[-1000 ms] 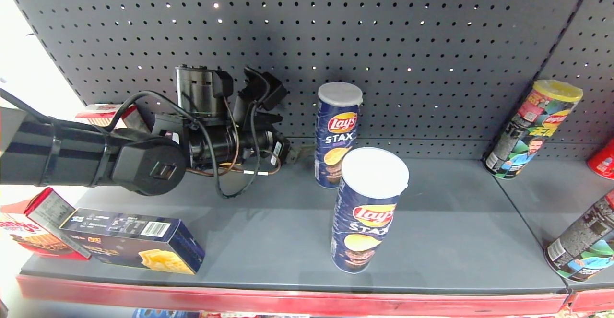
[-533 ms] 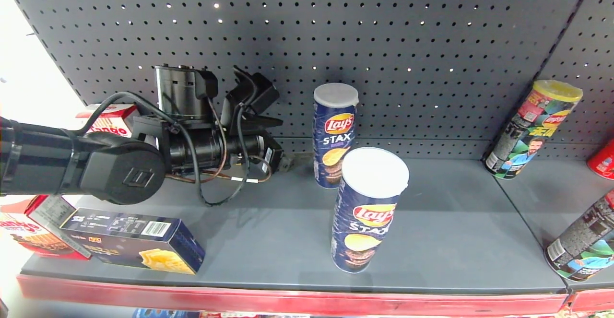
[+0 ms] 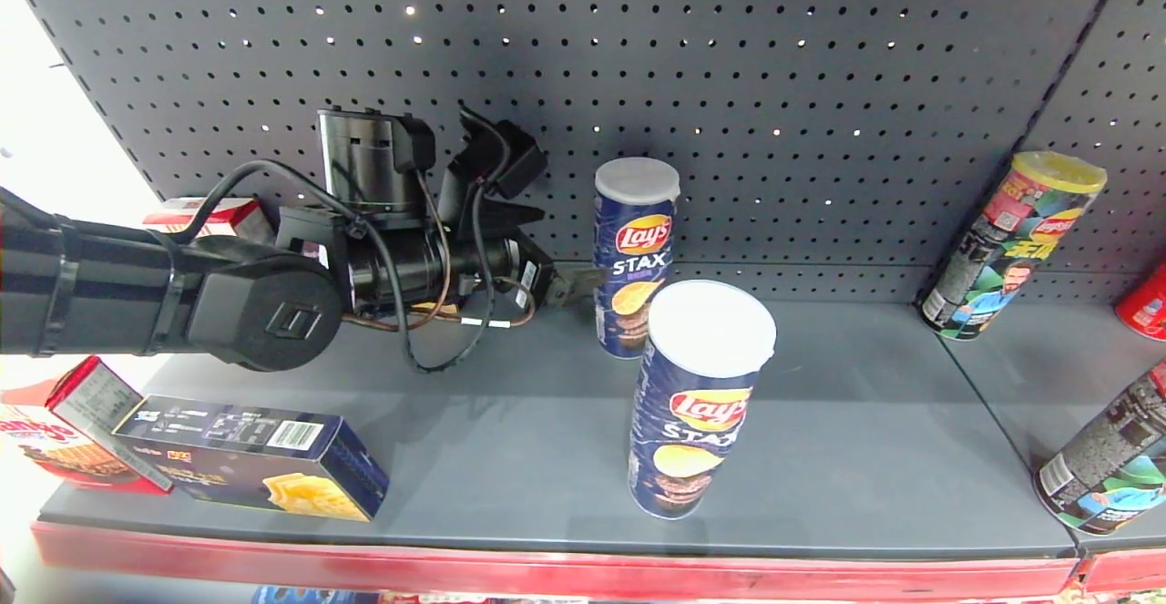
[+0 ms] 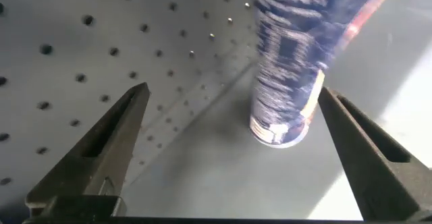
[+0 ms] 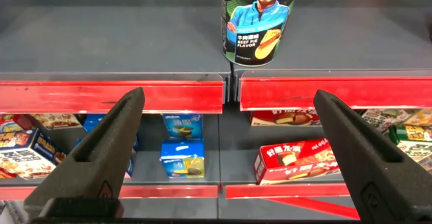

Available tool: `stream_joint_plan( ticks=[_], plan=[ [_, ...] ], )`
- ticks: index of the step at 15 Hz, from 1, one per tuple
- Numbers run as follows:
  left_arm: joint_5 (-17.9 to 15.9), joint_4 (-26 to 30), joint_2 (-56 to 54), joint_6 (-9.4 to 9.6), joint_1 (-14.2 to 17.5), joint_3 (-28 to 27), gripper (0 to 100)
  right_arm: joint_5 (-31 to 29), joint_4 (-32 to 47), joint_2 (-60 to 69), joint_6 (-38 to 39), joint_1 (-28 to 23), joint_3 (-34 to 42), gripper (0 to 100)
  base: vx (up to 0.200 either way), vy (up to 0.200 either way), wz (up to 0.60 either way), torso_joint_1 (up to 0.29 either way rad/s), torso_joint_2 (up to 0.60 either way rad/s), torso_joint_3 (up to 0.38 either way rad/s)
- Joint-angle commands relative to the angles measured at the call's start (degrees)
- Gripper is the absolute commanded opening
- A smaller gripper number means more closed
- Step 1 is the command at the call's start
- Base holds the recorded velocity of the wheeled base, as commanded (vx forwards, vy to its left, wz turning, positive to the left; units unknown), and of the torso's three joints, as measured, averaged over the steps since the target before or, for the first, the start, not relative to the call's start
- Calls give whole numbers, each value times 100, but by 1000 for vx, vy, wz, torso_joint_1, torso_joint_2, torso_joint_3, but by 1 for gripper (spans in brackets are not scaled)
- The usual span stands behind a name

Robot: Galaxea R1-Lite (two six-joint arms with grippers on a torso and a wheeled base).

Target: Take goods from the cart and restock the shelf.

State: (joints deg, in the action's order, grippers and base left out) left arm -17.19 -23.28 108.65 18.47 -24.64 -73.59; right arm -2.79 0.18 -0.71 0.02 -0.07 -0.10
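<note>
**Grey shelf bay: left gripper spread open beside rear chip can**

Grey pegboard (image 3: 729, 66) backs a grey shelf (image 3: 865, 440) with a red front strip (image 3: 547, 568). Two blue chip cans are stood upright mid-shelf. The rear can (image 3: 636, 258) is set near the pegboard. The front can (image 3: 697, 399) is set closer to the shelf edge, slightly to the right, apart from the rear one.

The left gripper (image 3: 574, 283) is held low over the shelf, just left of the rear can. Whether it touches cannot be told. In the left wrist view the left gripper (image 4: 233, 92) is seen with jaws spread wide, nothing held, and the rear can (image 4: 287, 82) lies just beyond the tips.

The right gripper (image 5: 228, 94) is also spread wide and empty, faced at the shelf front. A printed can (image 5: 256, 21) is stood above it and boxed goods (image 5: 293, 160) are stocked on a lower shelf.

A blue box (image 3: 250, 456) is laid flat at front left, touching a red box (image 3: 55, 431) at the edge. A green-black can (image 3: 1011, 244) is stood by the pegboard at right. Another can (image 3: 1107, 467) is stood upright at far right front.
</note>
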Motion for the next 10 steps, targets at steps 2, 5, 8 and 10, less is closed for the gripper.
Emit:
stream_joint_plan(
  ticks=[2, 5, 8, 10],
  plan=[
    [23, -1, 130, -1, 38, -59, 100, -2, -1, -8, -2, -1, 1, 100, 0, 0, 0, 0, 0, 0],
    [49, -1, 138, -10, 73, -59, 100, -2, -1, -8, -2, -1, 1, 100, 0, 0, 0, 0, 0, 0],
    [58, -1, 147, -10, 117, -59, 100, -2, -1, -8, 6, -1, 1, 100, 0, 0, 0, 0, 0, 0],
    [110, -9, 200, -10, 161, -50, 100, -2, -1, -8, 6, -1, 1, 100, 0, 0, 0, 0, 0, 0]
  ],
)
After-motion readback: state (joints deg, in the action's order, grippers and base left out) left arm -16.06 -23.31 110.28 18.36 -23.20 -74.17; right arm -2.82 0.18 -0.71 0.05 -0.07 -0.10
